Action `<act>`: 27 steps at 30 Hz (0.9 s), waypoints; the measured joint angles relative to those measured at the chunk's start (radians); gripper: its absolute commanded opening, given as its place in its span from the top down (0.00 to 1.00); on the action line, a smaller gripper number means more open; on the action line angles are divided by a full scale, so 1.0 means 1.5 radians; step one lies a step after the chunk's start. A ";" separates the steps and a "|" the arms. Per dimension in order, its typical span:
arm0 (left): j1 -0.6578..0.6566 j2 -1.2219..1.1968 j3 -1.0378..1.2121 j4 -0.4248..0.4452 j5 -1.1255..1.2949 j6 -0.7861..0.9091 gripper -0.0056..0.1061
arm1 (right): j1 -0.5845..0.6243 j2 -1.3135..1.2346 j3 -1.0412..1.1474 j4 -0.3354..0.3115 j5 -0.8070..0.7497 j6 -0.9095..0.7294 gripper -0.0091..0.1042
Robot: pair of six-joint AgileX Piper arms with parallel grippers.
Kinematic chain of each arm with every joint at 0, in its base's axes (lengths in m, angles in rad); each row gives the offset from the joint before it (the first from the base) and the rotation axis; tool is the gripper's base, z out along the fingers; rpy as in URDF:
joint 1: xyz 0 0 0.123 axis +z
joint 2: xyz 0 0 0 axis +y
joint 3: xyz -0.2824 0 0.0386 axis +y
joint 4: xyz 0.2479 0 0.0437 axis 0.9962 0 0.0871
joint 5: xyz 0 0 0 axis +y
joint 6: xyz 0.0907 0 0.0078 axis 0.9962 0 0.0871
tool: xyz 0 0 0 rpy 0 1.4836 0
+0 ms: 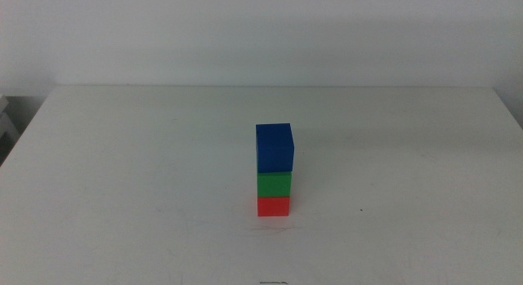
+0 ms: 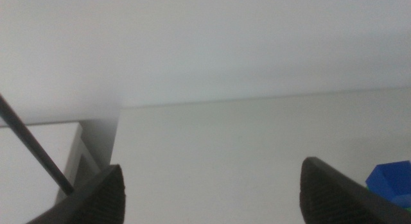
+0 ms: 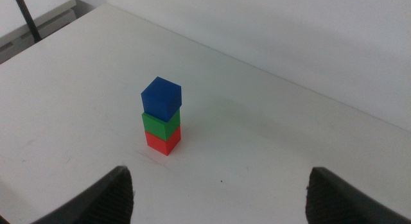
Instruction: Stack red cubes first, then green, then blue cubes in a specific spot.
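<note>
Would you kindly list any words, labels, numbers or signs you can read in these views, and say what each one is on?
There is no readable text in any view.
The red cube, green cube and blue cube, stacked in that order from the bottom, have plain faces.
The white table carries no markings.
The left gripper and right gripper show no labels; both are open and clear of the stack.

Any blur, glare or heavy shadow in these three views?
Middle view: even light, the stack's blue cube sharp, its shadow faint. Left wrist view: soft throughout, left gripper blurred. Right wrist view: cubes crisp, right gripper out of focus. No glare.
</note>
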 measured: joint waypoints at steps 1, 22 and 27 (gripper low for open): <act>0.002 -0.014 0.005 -0.002 -0.001 0.001 0.12 | 0.000 0.000 0.000 0.000 0.000 0.000 0.09; 0.003 -0.192 0.216 -0.005 -0.153 0.005 0.12 | 0.000 0.000 0.052 -0.032 -0.068 0.000 0.09; 0.003 -0.273 0.339 -0.004 -0.281 0.005 0.12 | 0.000 0.001 0.121 -0.035 -0.271 0.000 0.09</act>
